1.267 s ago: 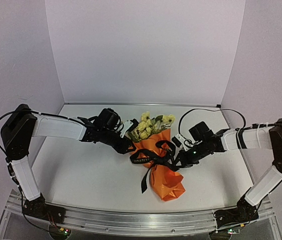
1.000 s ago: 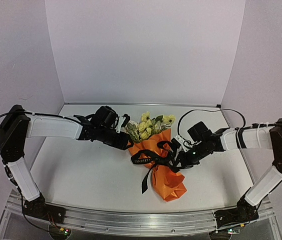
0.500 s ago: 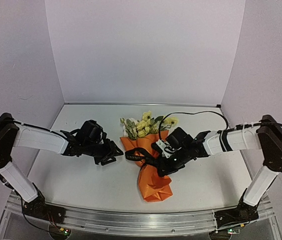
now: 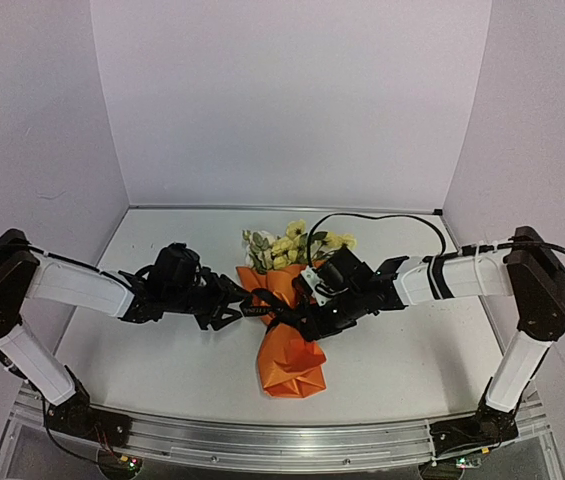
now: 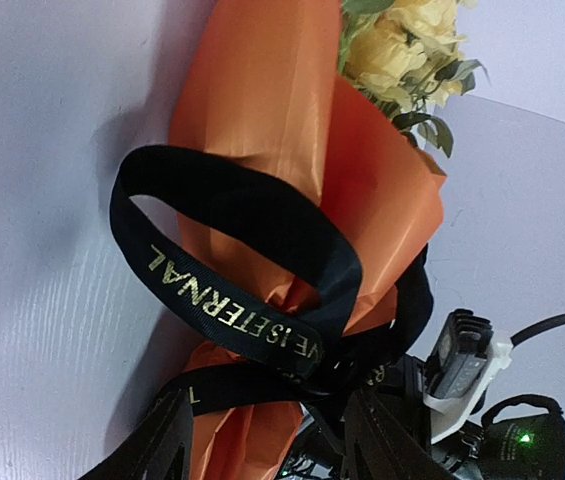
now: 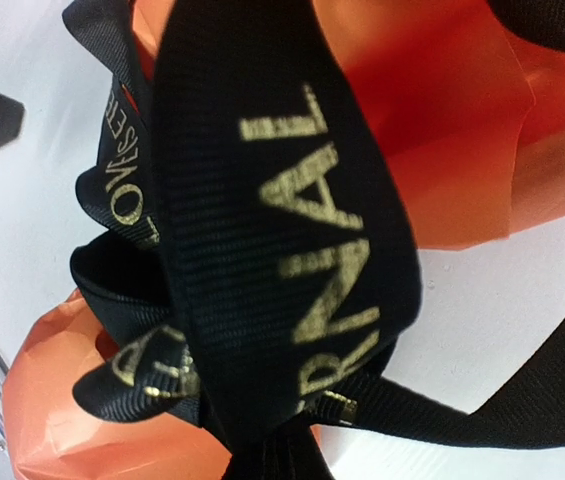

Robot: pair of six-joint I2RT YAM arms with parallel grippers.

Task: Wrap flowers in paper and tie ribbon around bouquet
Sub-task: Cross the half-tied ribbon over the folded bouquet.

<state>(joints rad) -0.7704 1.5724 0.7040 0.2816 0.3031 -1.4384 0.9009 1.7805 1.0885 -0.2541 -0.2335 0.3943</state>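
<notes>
The bouquet lies mid-table: orange paper (image 4: 287, 365) rolled into a cone, yellow and cream flowers (image 4: 292, 245) sticking out of its far end. A black lettered ribbon (image 4: 267, 310) is looped and knotted round its waist. My left gripper (image 4: 234, 305) stands open at the waist's left side. In the left wrist view its fingers (image 5: 167, 450) straddle a ribbon strand (image 5: 232, 310) and the paper (image 5: 262, 120). My right gripper (image 4: 307, 322) is shut on the ribbon (image 6: 272, 200) at the knot's right side; its jaws are hidden under the ribbon.
White table (image 4: 162, 350) walled at the back and on both sides. An aluminium rail (image 4: 262, 440) runs along the front edge. The right arm's black cable (image 4: 372, 215) arcs just behind the flowers.
The right gripper has pulled the ribbon leftward, dragging the bouquet left. The left gripper left the flower end, drew back, then came in beside the waist.
</notes>
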